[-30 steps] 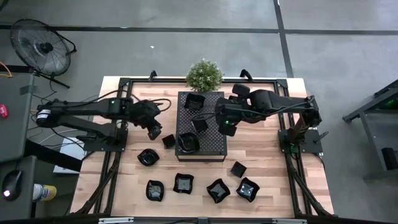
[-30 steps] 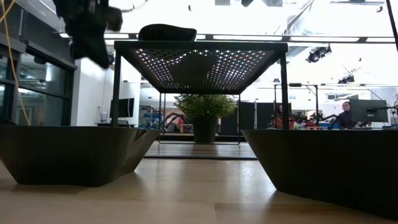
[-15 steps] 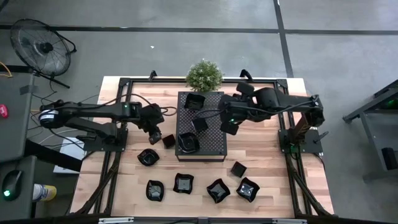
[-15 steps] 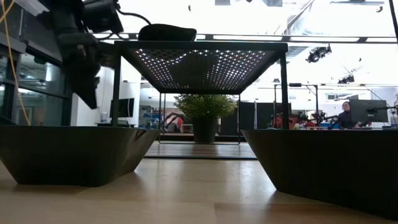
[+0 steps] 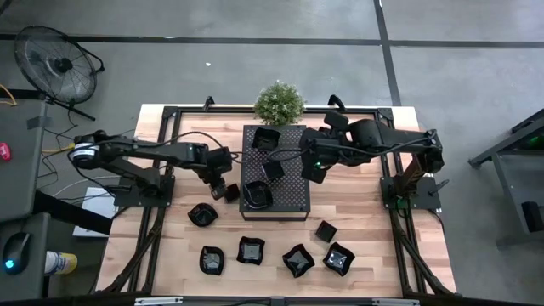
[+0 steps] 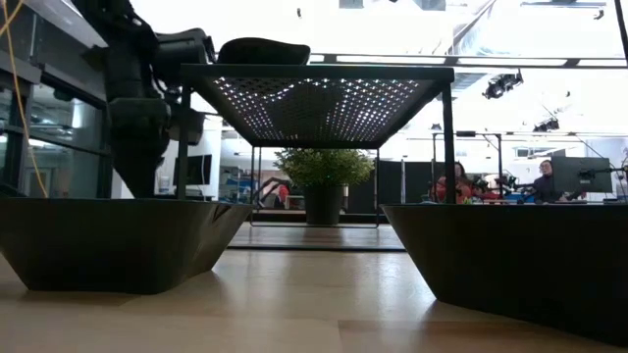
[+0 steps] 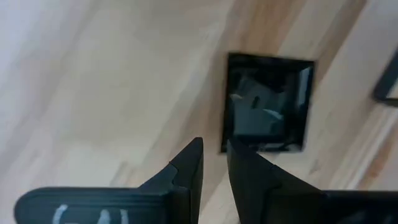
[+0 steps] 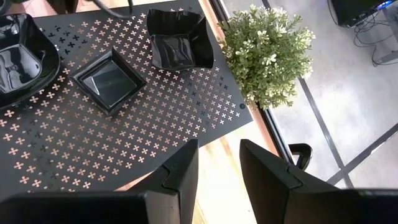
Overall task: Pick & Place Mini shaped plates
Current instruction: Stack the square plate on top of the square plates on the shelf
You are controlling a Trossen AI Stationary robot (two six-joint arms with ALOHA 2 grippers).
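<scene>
Seen from above, a wooden surface (image 5: 374, 238) carries a raised black perforated tray (image 5: 293, 200) at its middle, with a small potted plant (image 5: 279, 102) at the far edge.

The left hand (image 5: 223, 185) has come down over the last second to the left of the tray. It now hangs low over a small square plate (image 5: 230, 194) that lies on the wood just left of the tray's near left corner. The plate itself has not moved. In the left wrist view, the hand's two fingers (image 7: 186, 168) stand only slightly apart with bare wood showing between them, so the hand is released and carries nothing. The square plate (image 7: 267, 102) lies flat just beyond the fingertips, with one tip at about its near rim. My reading is that the approach is nearly over and the grasp on this plate has yet to come.

The right hand (image 5: 313, 173) hovers over the tray's right edge, having drifted a little toward the far side and then settled. Its fingers (image 8: 180, 174) are parted and empty.

Three mini shaped plates already rest on the tray: a wavy plate (image 5: 268, 138) at the far end, a square one (image 5: 273, 170) in the middle and a larger rounded plate (image 5: 257, 195) at the near left. Seven more remain on the wood: two to the left (image 5: 202, 214), one near the tray's near right corner (image 5: 325, 230), and a near row of four (image 5: 251, 250). The task looks less than half done.
</scene>
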